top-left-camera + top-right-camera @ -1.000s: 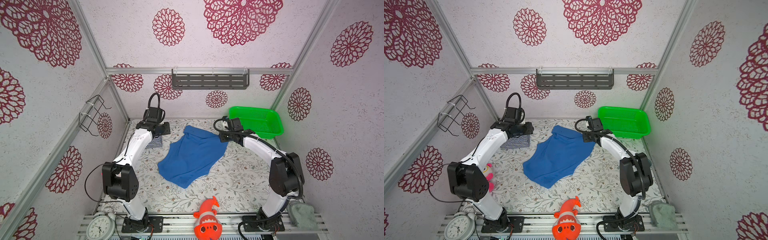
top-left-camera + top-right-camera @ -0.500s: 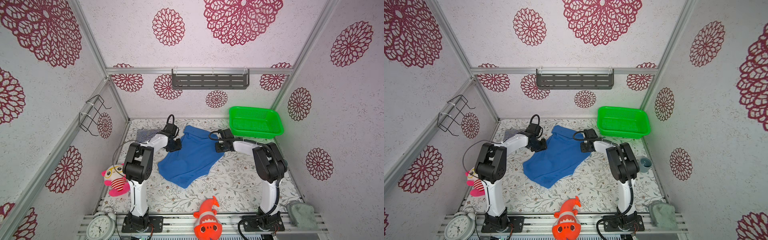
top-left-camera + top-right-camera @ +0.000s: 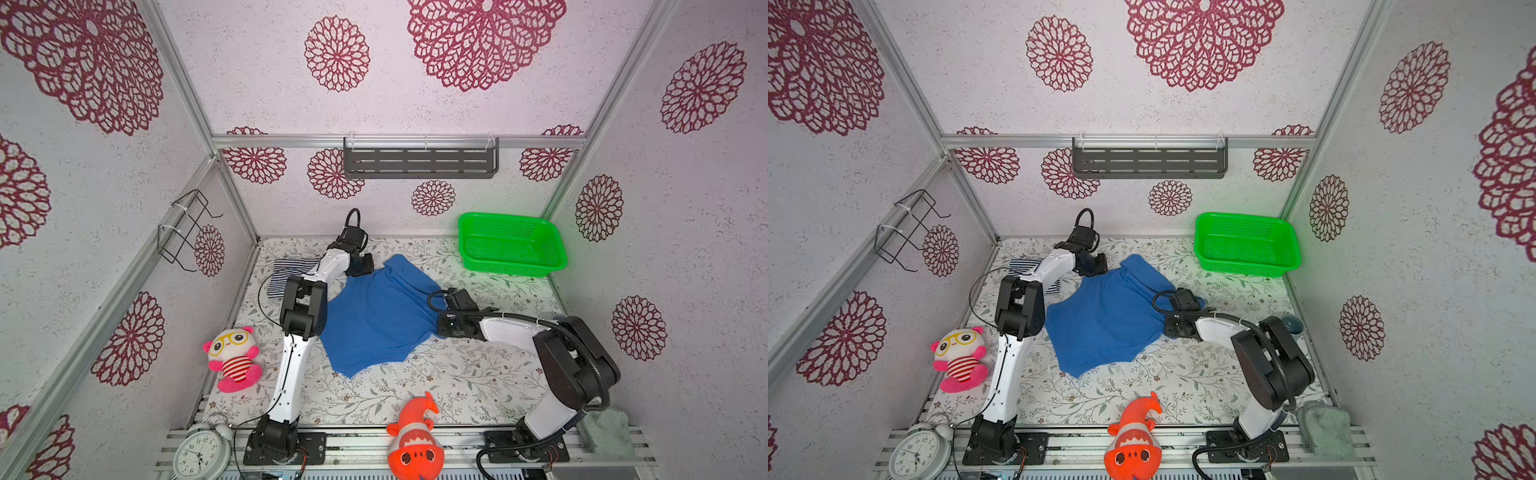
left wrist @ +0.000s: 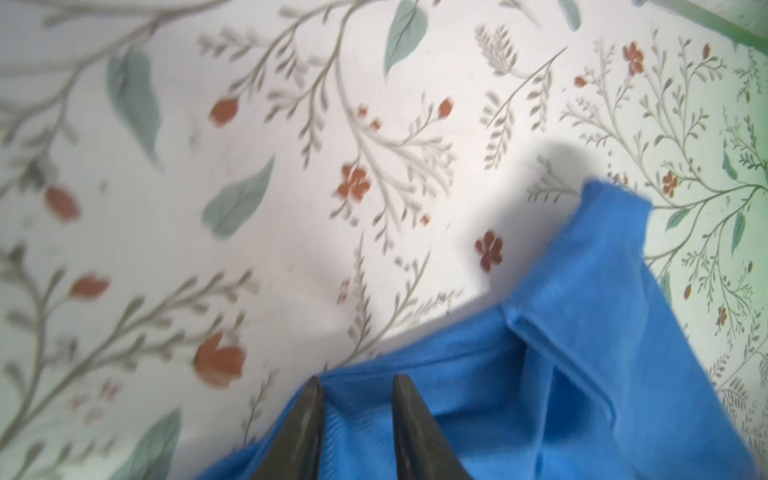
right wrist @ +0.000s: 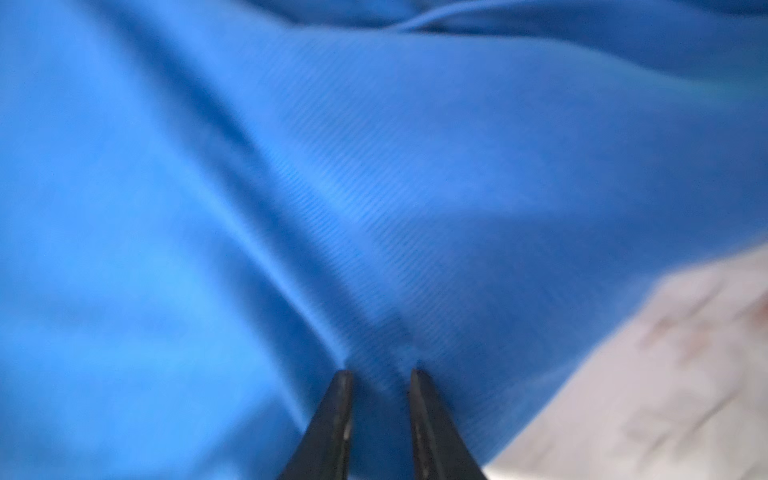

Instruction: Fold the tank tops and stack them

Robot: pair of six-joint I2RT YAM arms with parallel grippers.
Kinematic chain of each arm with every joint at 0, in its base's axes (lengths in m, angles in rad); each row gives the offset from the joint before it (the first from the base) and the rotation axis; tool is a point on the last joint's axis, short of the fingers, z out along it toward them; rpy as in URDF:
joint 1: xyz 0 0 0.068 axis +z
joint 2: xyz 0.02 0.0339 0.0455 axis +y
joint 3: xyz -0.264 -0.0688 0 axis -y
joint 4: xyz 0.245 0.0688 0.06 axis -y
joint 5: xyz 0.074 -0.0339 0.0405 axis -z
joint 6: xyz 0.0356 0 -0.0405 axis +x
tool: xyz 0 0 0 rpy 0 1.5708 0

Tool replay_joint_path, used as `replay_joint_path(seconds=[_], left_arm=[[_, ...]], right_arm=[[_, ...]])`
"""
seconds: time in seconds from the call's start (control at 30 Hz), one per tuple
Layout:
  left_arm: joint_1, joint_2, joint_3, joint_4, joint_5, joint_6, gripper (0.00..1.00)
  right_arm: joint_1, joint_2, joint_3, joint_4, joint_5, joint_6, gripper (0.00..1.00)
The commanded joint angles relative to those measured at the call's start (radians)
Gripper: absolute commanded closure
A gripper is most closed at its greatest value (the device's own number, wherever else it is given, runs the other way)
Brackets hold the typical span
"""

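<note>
Blue tank top [image 3: 374, 316] on floral tabletop [image 3: 457, 382], rosette-papered walls [image 3: 395, 108] around.

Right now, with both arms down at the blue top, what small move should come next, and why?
Probably lift slightly and draw the arms apart. The left fingers and right fingers each pinch an edge of the blue tank top, which lies skewed and wrinkled, so it likely needs spreading flat before folding.

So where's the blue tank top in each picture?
Top view: blue tank top in the middle.
Top view: the middle again.
Left wrist: lower right corner.
Right wrist: fills nearly the whole picture.
Shared landmark: flowery tablecloth underneath it.
</note>
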Motion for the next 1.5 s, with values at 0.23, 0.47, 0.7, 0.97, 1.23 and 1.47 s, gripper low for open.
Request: replay_joint_path(seconds=[0.23, 0.47, 0.7, 0.97, 1.23, 1.47], left_arm=[[0.0, -0.174, 0.064, -0.114, -0.035, 0.151, 0.5], [-0.049, -0.54, -0.543, 0.02, -0.012, -0.005, 0.53], [-0.148, -0.784, -0.937, 0.051, -0.015, -0.158, 0.57], [-0.173, -0.755, -1.104, -0.013, -0.047, -0.172, 0.6], [-0.022, -0.692, -1.06, -0.086, -0.119, -0.068, 0.61], [0.034, -0.545, -0.861, -0.142, -0.129, 0.048, 0.61]], right_arm=[[-0.066, -0.109, 0.207, -0.253, 0.12, -0.122, 0.64], [-0.187, 0.09, 0.296, -0.162, 0.093, -0.251, 0.66], [-0.268, 0.22, 0.347, -0.154, 0.088, -0.343, 0.66], [-0.31, 0.273, 0.307, -0.201, 0.148, -0.316, 0.66], [-0.263, 0.066, 0.047, -0.365, 0.097, -0.117, 0.68], [-0.153, -0.215, -0.061, -0.489, -0.062, 0.032, 0.66]])
